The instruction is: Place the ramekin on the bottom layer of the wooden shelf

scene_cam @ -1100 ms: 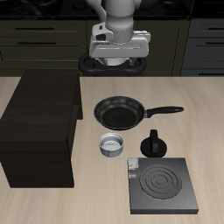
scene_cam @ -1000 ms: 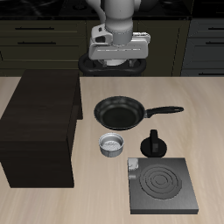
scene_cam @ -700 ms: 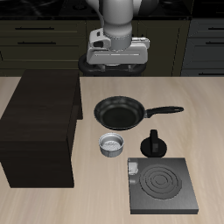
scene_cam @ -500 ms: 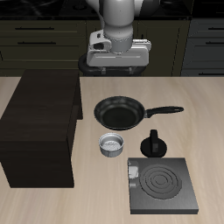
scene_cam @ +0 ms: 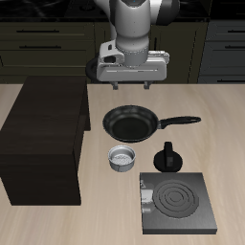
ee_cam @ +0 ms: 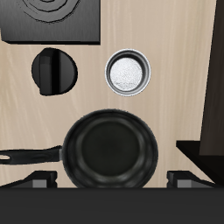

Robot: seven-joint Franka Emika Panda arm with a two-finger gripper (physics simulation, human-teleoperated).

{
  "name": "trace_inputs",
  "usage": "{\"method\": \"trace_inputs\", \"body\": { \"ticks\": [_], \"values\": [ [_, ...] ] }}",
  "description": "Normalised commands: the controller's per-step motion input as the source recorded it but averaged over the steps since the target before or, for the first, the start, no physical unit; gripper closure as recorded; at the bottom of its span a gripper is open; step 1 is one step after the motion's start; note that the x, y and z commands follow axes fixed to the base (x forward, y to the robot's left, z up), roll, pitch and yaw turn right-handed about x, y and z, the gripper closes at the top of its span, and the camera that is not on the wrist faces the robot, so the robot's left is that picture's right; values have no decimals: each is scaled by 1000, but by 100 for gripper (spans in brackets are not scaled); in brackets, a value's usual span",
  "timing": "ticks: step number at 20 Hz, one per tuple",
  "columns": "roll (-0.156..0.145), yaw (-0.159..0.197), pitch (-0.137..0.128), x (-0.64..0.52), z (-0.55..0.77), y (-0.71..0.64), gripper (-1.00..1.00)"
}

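The ramekin, a small round light-grey bowl, stands on the table between the frying pan and the stove plate; it also shows in the wrist view. The wooden shelf, a big dark boxy cabinet, stands beside it; its edge shows in the wrist view. My gripper hangs open and empty high above the back of the table, behind the pan and well away from the ramekin. Its fingertips show in the wrist view.
A black frying pan with a long handle lies behind the ramekin. The stove's round black knob stands beside the ramekin. A flat black stove plate lies near the table's front edge. Dark cabinets stand behind the table.
The gripper has come forward and down a little, and its fingers now show below the hand. The objects on the table have not moved.
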Motion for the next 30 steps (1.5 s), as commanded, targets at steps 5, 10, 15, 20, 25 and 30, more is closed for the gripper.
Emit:
{"method": "trace_inputs", "body": {
  "ticks": [5,10,15,20,25,30],
  "values": [
    [-9,-20,0,424,0,45,-100],
    [-5,-28,16,275,13,60,-100],
    [-17,-16,10,191,31,2,-100],
    [-27,-1,-2,205,74,34,-100],
    [-13,28,-2,198,23,30,-100],
    [-2,3,-7,126,17,-35,-100]
  ]
}}
